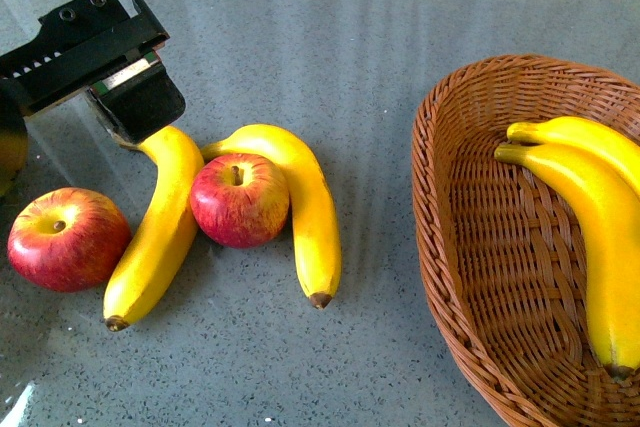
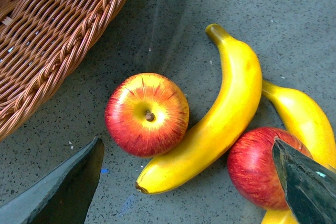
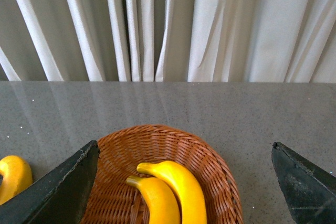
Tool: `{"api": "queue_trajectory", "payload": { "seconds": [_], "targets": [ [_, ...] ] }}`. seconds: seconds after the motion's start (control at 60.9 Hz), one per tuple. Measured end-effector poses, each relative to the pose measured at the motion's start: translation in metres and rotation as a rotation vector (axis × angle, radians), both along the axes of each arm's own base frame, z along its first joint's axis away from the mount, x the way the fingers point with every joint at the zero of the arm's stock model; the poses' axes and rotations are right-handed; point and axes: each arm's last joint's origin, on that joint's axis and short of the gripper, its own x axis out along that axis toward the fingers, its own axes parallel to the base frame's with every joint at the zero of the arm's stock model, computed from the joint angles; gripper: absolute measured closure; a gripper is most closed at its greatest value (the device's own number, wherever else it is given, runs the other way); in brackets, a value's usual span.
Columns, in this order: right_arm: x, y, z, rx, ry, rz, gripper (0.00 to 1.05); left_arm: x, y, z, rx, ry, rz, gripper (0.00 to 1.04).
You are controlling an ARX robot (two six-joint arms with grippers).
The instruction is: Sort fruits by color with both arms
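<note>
A grey speckled table [image 1: 350, 67] is shown, backed by white pleated curtains [image 3: 220, 24].

An oval basket [image 1: 440, 247] of brown woven wicker is set on the robot's right side of the table. Two basket bananas [image 1: 590, 237] are laid in it side by side, touching, with their stems pointed towards the middle of the table.

The left gripper [image 1: 135, 117], black and angular, is seen at the far left, hung over the stem end of the left banana [image 1: 155, 237]. Its fingers are spread wide apart and nothing is clasped. The right gripper [image 3: 185, 145] is held above the basket, likewise spread wide and empty.

Four bananas are counted in all, each long, curved, glossy yellow and brown at the tip. Two are left loose on the table. The right banana [image 1: 310, 207] is arched over the middle apple [image 1: 240, 200].

Two apples are counted, round and red with yellowish streaks and a stem in a dimple. The middle apple is nestled between the two loose bananas and touched by both. The left apple [image 1: 68, 239] is rested against the outer side of the left banana.

In the left wrist view a wicker rim is seen near the left apple. Whether it belongs to the same basket cannot be told.
</note>
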Motion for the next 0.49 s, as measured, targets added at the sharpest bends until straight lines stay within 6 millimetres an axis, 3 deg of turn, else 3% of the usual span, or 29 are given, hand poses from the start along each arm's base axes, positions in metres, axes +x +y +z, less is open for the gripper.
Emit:
{"api": "queue_trajectory", "payload": {
  "seconds": [0.493],
  "targets": [
    [0.000,0.000,0.000,0.000,0.000,0.000,0.09,0.031,0.010,-0.019,-0.094,0.087,0.188,0.09]
  ]
}}
